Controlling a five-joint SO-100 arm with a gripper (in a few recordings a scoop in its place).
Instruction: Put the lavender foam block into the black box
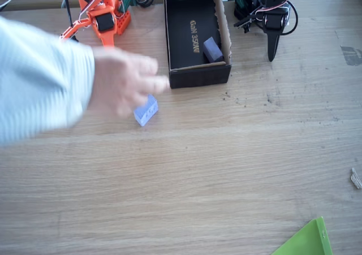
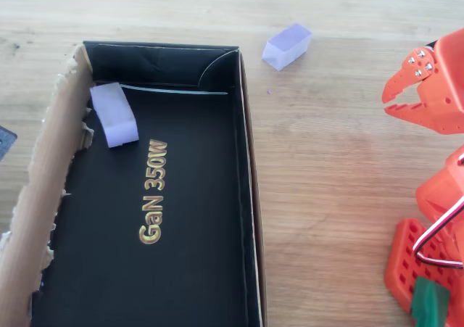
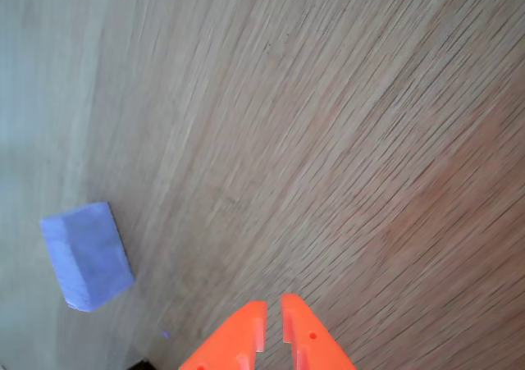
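Overhead view is showing us the lavender foam block [image 2: 287,46] lying on the wooden table [image 2: 348,167] outside the black box [image 2: 243,196], at about half past seven from the box's near left corner. We are seeing a darker purple block [image 2: 114,114] resting inside, against the brown wall. A person's hand [image 1: 121,82] is hovering over the lavender block in the fixed view. Our orange gripper [image 3: 273,308] is sitting nearly closed, holding nothing.
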